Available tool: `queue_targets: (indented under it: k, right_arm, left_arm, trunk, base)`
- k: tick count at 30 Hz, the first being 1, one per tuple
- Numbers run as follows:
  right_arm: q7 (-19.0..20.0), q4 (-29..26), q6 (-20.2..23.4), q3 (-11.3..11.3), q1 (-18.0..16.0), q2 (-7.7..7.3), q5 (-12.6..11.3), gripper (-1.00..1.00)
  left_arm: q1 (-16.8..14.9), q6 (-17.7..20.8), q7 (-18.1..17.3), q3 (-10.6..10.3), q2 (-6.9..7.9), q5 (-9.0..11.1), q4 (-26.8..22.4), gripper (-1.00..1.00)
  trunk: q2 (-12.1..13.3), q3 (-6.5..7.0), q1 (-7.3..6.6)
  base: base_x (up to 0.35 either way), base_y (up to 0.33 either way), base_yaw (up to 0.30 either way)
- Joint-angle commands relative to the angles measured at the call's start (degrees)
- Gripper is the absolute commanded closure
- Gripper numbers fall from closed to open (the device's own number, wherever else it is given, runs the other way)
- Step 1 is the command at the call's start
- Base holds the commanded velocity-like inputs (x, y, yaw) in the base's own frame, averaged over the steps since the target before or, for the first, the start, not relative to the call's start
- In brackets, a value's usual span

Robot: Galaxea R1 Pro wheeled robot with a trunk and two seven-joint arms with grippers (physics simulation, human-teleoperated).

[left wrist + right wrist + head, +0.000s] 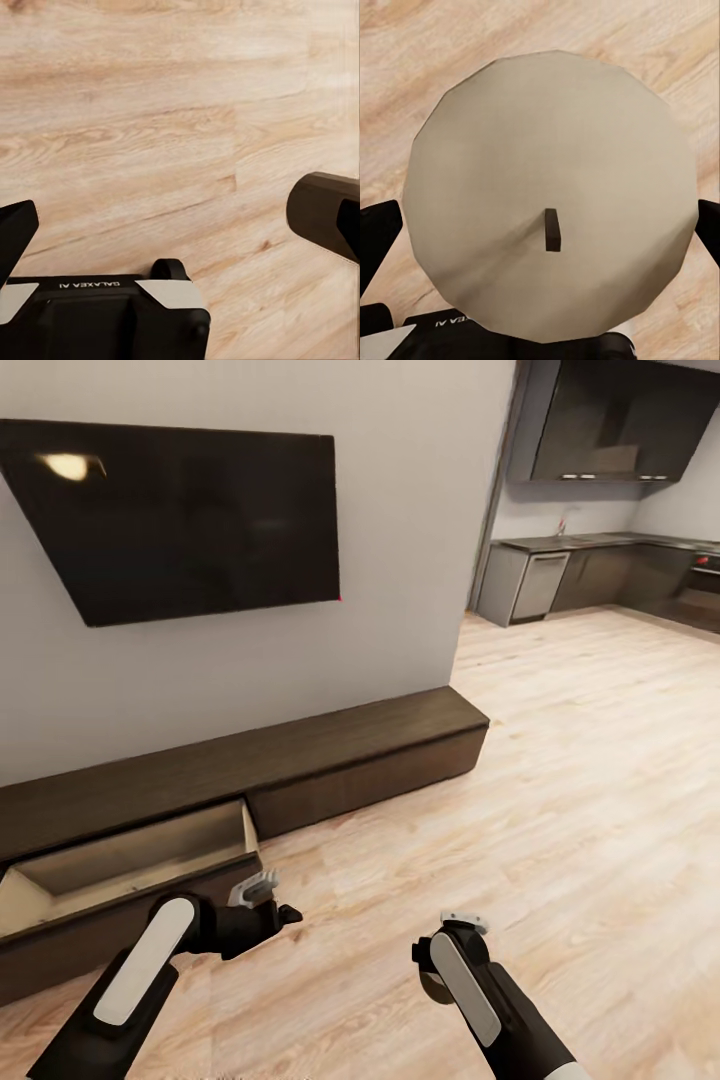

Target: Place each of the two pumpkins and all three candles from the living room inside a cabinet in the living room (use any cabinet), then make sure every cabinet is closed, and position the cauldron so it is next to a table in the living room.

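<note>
One candle (547,199) sits clamped between right gripper (452,938) fingers, above bare floor beside the cabinet (300,760); swing left over its open drawer (130,860), lower, then release; left gripper (262,900) spread, empty.

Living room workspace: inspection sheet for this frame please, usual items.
Surface: light wood plank floor; no tabletop seen.
Job's things: long low dark-brown wood cabinet against the grey wall, its left drawer pulled open, pale beige inside, nothing seen in the part that shows. Beige-brown stubby candle with a dark wick sits between the right gripper's fingers.
Clutter: nothing seen.
Grippers: left gripper hangs over bare floor near the open drawer, holding nothing, fingers spread in its wrist view; right gripper closed on the candle.
Cables: nothing seen.
Surroundings: black wall-mounted screen above the cabinet; dark kitchen units further back on the right.
</note>
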Motion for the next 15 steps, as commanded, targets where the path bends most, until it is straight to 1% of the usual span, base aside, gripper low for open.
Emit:
queue_targets:
  k: [1,4,6,15]
  right_arm:
    - [-0.6,-0.1,0.1,0.1,0.0,-0.02,-0.5,1.00]
    - [-0.6,-0.1,0.0,0.2,-0.1,-0.02,-0.5,1.00]
    - [-0.6,-0.1,0.0,0.2,0.0,-0.02,-0.5,1.00]
    - [-0.5,-0.1,0.0,0.2,-0.1,-0.02,-0.5,1.00]
  left_arm:
    - [-0.1,0.0,0.5,-0.1,0.07,0.5,-0.1,-1.00]
    - [-0.1,0.0,0.5,-0.1,0.18,0.5,0.0,-1.00]
    - [-0.1,0.0,0.5,-0.1,0.14,0.5,0.0,-1.00]
    - [-0.1,0.0,0.5,-0.1,0.13,0.5,0.0,-1.00]
  trunk:
    - [0.0,-0.05,0.00]
    - [0.0,-0.05,0.00]
    - [0.0,-0.05,0.00]
    - [0.0,-0.05,0.00]
  base:
    - [0.000,0.000,0.290]
    - [0.000,0.032,0.291]
    - [0.000,0.151,0.291]
    - [0.000,0.269,0.291]
